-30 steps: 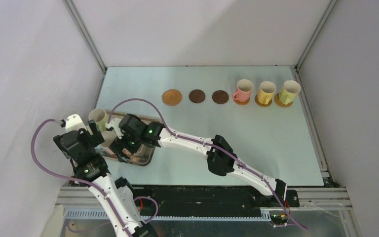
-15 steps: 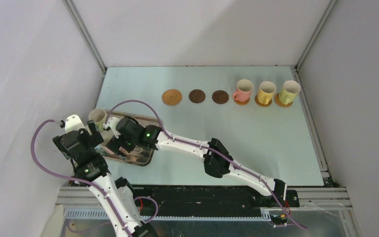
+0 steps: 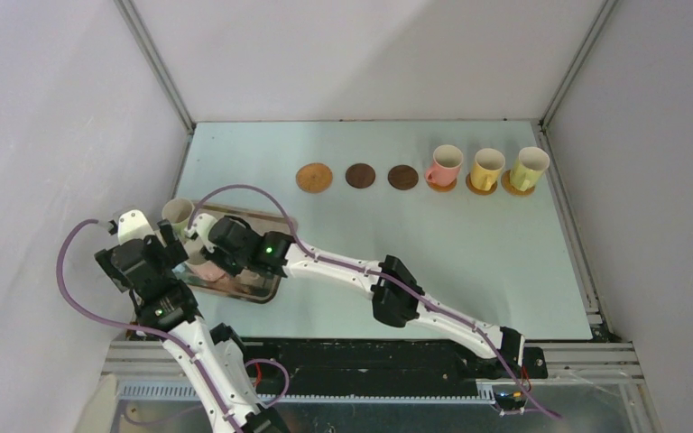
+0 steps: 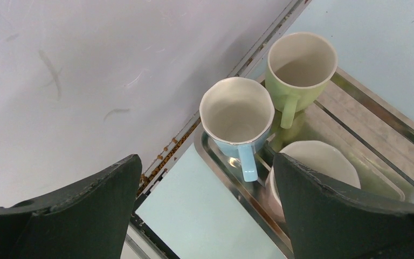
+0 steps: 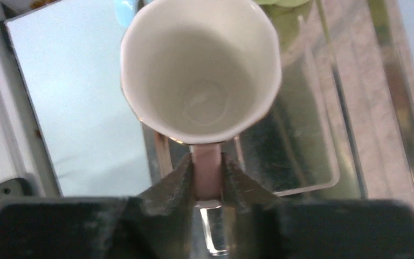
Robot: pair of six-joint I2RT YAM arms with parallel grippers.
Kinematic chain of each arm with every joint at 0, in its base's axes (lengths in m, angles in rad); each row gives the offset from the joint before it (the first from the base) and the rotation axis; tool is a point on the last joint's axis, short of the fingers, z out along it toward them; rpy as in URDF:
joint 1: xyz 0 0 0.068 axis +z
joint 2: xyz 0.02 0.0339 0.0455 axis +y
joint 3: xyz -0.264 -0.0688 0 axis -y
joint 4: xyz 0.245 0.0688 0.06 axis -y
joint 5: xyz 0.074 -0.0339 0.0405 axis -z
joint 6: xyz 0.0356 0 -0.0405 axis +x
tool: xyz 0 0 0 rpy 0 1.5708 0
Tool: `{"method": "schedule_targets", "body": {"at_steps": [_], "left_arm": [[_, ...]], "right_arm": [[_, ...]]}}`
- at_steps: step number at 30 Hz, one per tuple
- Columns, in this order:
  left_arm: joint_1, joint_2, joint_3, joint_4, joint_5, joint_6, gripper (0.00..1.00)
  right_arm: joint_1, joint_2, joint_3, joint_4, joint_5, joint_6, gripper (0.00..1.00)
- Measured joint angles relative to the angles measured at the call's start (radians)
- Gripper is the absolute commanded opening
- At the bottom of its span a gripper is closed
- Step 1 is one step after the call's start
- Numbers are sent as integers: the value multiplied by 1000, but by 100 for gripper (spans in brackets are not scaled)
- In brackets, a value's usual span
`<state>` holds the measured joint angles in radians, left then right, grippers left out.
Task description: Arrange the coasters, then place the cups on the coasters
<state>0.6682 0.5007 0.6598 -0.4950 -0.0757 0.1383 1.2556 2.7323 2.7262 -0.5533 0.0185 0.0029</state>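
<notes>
In the right wrist view my right gripper [image 5: 207, 162] is shut on the handle of the pale pink cup [image 5: 199, 70], which stands upright in the metal tray [image 5: 323, 108]. The left wrist view shows the blue cup [image 4: 237, 116] and the light green cup [image 4: 301, 62] beside it in the tray. My left gripper [image 4: 207, 178] hangs open above the tray's near left corner, holding nothing. Three bare coasters lie in a row at the back: one orange-brown [image 3: 314, 177] and two dark brown [image 3: 360, 175], [image 3: 403, 177]. The salmon pink cup [image 3: 444, 166], yellow cup [image 3: 486, 169] and pale yellow-green cup [image 3: 529, 168] stand on coasters.
The tray [image 3: 266, 287] sits at the table's near left, close to the left wall and the table edge. My right arm [image 3: 388, 289] stretches diagonally across the near half of the table. The left arm stands right beside the tray.
My right gripper has moved a little left over the tray and shut on the pale pink cup's handle. The left arm has stayed put.
</notes>
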Motion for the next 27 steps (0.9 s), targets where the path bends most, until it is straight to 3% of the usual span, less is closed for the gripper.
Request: {"method": "schedule_targets", "body": {"at_steps": [2, 12, 18, 27], "left_arm": [[0, 0, -2, 0, 0, 0, 100], [1, -8, -4, 0, -4, 0, 100], [1, -30, -5, 0, 0, 0, 100], [1, -27, -5, -2, 35, 0, 100]], "right_arm": [[3, 0, 0, -3, 19, -8, 0], [-2, -68, -92, -19, 16, -102, 0], [-86, -283, -340, -116, -48, -135, 0], [-371, -700, -722, -100, -57, -133, 0]]}}
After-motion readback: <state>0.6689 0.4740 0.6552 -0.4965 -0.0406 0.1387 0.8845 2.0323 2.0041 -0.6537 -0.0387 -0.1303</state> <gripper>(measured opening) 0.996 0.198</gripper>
